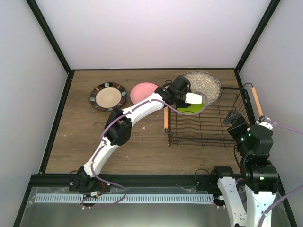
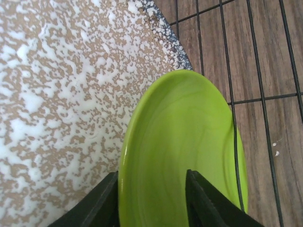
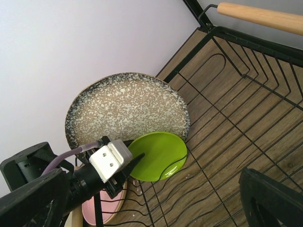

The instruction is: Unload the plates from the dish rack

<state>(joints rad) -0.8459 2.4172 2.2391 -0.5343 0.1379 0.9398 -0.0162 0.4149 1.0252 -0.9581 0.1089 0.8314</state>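
Jaws astride the lime green plate [image 2: 189, 137] in the dish rack [image 1: 208, 128]

Only the top view took in the whole dish rack, a black wire basket spreading beneath the left gripper [image 2: 151, 182] and away to its right. One wooden handle [image 1: 165, 118] lay just behind that gripper, under its wrist. The other ran along the opposite side, by the right gripper [image 1: 233, 117]. That view alone also showed the table [image 1: 142, 142] and two plates lying flat on it outside the rack, behind the left gripper. The pink plate [image 1: 142, 91] lay close beside the forearm, and the cream plate [image 1: 108, 96] with its dark brown rim lay farther left, apart from it.

The speckled grey plate [image 1: 206, 82], the largest, stood tilted on edge just beyond the left gripper at the rack's far corner. The left wrist view caught only a patch of its speckle. The right wrist view showed its full round, with the lime green plate leaning against its lower face inside the rack.

In the left wrist view two black fingers [image 2: 99, 205] stood either side of the lime green plate's rim, one behind its back edge and one over its hollow face. The jaws were parted with the rim between them. Whether they pressed on it could not be told. To the gripper's right, rack wires ran over bare wood, and one wire crossed the plate's edge.

The left arm [image 1: 137, 111] reached long from its base, elbow bent, across the table and over the near handle. A lilac cable [image 1: 187, 112] looped under its wrist. The right arm [image 1: 255, 142] stood folded near its base. Its gripper hung at the rack's opposite side, well apart from the plates, fingers spread wide with nothing between them.
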